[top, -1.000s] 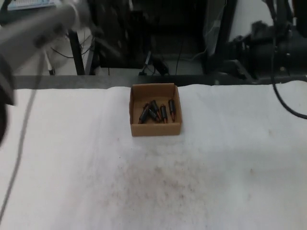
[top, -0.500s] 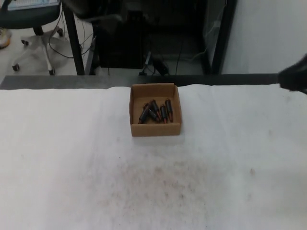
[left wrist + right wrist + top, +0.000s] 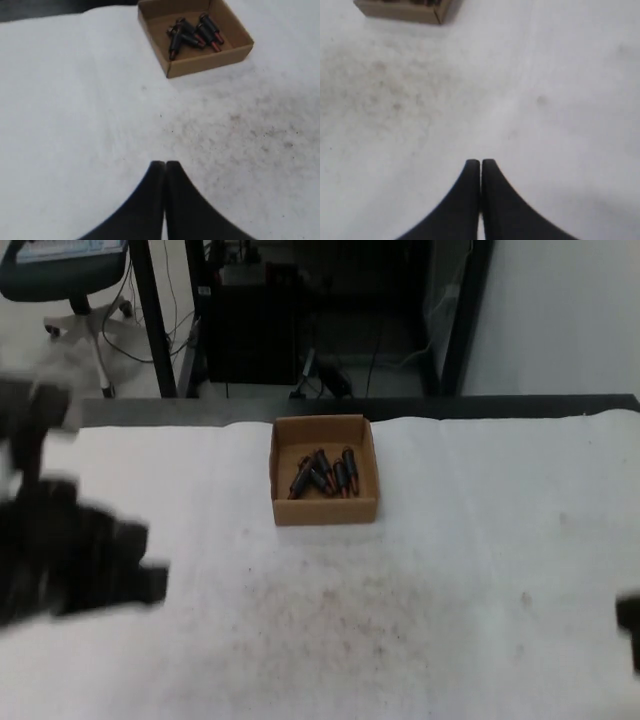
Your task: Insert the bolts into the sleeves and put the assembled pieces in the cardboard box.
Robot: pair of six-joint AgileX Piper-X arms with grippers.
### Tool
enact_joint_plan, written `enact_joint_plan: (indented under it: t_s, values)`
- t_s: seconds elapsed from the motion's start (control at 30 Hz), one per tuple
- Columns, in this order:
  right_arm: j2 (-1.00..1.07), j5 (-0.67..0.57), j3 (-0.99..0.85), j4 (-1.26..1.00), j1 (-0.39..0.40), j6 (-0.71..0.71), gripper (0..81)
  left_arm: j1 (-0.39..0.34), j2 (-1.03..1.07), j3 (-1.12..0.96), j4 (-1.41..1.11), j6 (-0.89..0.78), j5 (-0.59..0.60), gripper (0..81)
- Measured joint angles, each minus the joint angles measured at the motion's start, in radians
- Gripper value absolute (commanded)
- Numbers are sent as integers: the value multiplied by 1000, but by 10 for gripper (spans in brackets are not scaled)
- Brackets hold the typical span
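Upper centre of high view: brown open cardboard box point(image 3: 323, 510) holding dark red-tipped sleeved bolts point(image 3: 322, 472). Left hand point(image 3: 165, 164), right hand point(image 3: 480, 162) each pressed together, empty, over white cloth-covered tabletop point(image 3: 430, 590).

No text, label, number or sign can be read on the cardboard box point(image 3: 322, 510) or the white cloth point(image 3: 420, 630).

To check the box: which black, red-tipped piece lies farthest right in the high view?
The black, red-tipped piece nearest the brown cardboard box's right wall; the others lie left of it.
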Motion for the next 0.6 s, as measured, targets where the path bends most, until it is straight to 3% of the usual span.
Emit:
enact_joint_plan:
  t_s: [0.13, 0.23, 0.43, 0.6]
  values:
    - [-108, 44, 174, -25, 0, 96, 8, 0, -261, 167, -2, -17, -75, 1]
    - [-153, 50, 197, -83, 0, 100, 8, 0, -436, 257, 8, -17, -114, 1]
    - [-188, 68, 290, -220, 0, 86, 8, 0, -642, 335, -25, -17, -237, 1]
    - [-188, 72, 375, -296, 0, 86, 8, 0, -680, 400, -48, -17, -335, 1]
